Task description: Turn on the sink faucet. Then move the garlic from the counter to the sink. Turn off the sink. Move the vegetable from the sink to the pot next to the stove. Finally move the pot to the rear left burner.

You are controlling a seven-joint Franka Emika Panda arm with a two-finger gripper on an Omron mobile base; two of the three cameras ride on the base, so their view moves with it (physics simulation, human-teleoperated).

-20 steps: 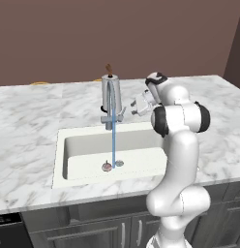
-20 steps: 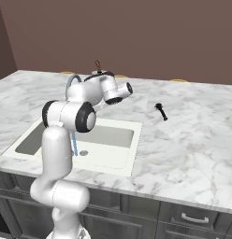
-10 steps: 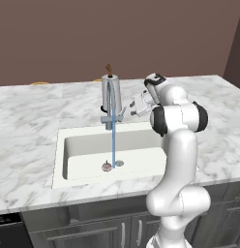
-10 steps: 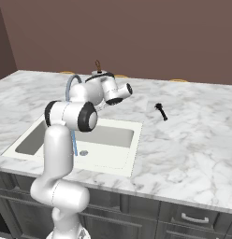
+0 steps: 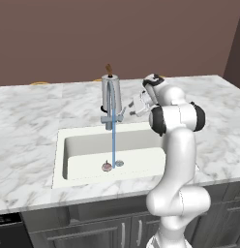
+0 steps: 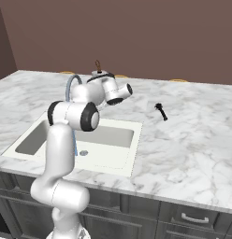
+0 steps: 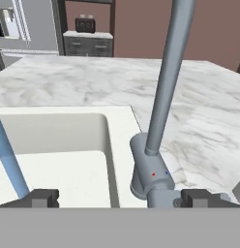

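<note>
Right now I have the gripper [image 5: 133, 107] hanging just right of the sink faucet [image 5: 111, 104], with the jaws spread wide and grasping nothing. From the hand camera the faucet [image 7: 158, 131] rises between the two finger tips [image 7: 43, 197], its base and side lever close in front of them; whether a tip touches the lever I can't quite tell from this angle. Water runs in a thin blue stream [image 5: 113, 140] from the spout down into the sink [image 5: 141, 133], landing next to the round drain [image 5: 119, 163]. A small pinkish lump that looks like the garlic [image 5: 107, 167] lies on the basin floor just left of the drain, at the foot of the stream. On the counter [image 6: 192, 135], well to the right of the sink, lies a small black object [image 6: 161, 111].
</note>
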